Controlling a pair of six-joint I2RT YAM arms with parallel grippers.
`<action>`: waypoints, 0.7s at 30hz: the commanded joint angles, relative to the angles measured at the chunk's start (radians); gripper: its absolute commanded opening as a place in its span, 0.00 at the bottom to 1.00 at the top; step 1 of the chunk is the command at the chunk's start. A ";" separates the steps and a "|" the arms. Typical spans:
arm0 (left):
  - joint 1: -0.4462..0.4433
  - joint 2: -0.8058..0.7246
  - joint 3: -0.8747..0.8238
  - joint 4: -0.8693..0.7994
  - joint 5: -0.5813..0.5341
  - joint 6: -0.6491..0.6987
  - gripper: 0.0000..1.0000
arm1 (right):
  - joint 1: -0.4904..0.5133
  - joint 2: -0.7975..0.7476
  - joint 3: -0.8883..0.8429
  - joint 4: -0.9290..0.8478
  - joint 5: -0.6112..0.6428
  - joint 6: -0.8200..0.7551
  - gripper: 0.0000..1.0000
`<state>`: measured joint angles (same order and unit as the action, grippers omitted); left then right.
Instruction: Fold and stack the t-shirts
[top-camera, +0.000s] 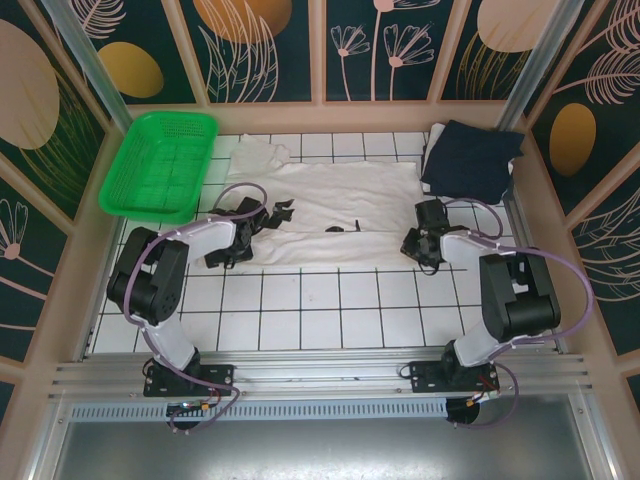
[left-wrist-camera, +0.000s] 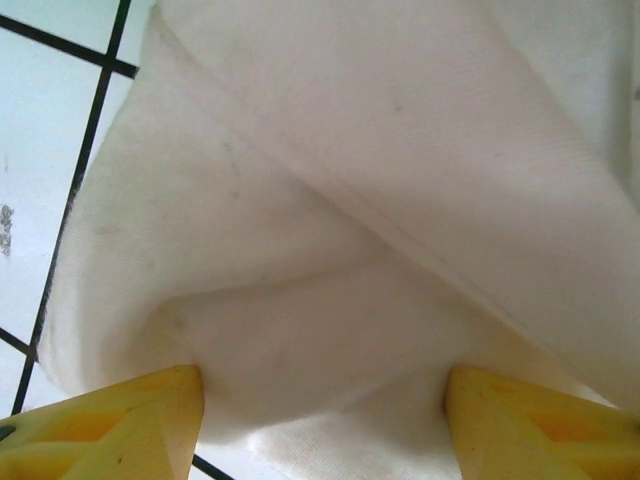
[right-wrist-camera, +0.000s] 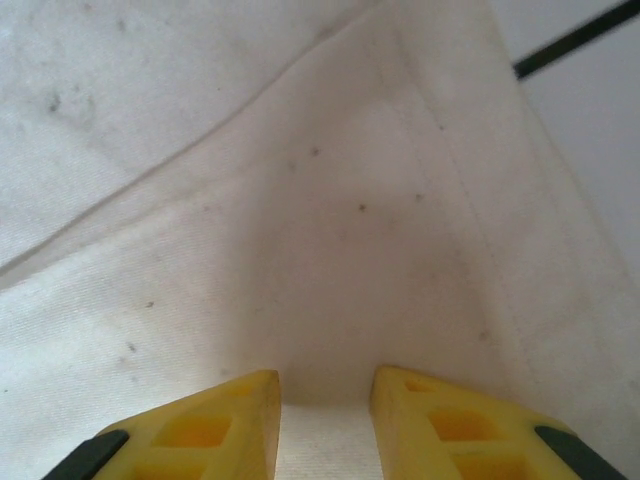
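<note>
Navy shirt folded and stacked, cream shirt still unfolded, so part of the job looks undone. Cream shirt (top-camera: 330, 205) lies spread across the middle of the white tiled table (top-camera: 330, 310); it is a soft matte knit with a stitched hem, its layers overlapping along the near edge. Navy shirt (top-camera: 472, 160) lies folded flat on something white at 2 o'clock. Left gripper (left-wrist-camera: 322, 385), at the cream shirt's 8 o'clock edge, stands wide around a raised fold. Right gripper (right-wrist-camera: 325, 385), at its 4 o'clock corner, is narrowed over the hem; whether it pinches, I cannot tell.
</note>
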<state>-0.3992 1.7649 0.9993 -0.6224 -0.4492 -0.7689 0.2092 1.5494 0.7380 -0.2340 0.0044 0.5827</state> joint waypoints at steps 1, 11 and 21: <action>0.007 -0.013 -0.088 -0.055 0.007 -0.036 0.65 | -0.003 -0.044 -0.065 -0.109 0.024 0.051 0.32; 0.005 -0.085 -0.051 -0.240 -0.024 -0.088 0.62 | -0.016 -0.213 -0.037 -0.189 0.107 0.013 0.32; -0.091 -0.079 0.279 -0.185 0.078 0.110 0.63 | -0.011 -0.222 0.017 -0.090 0.015 -0.026 0.32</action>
<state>-0.4438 1.6505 1.2255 -0.8433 -0.4442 -0.7685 0.1963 1.3266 0.7284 -0.3458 0.0303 0.5751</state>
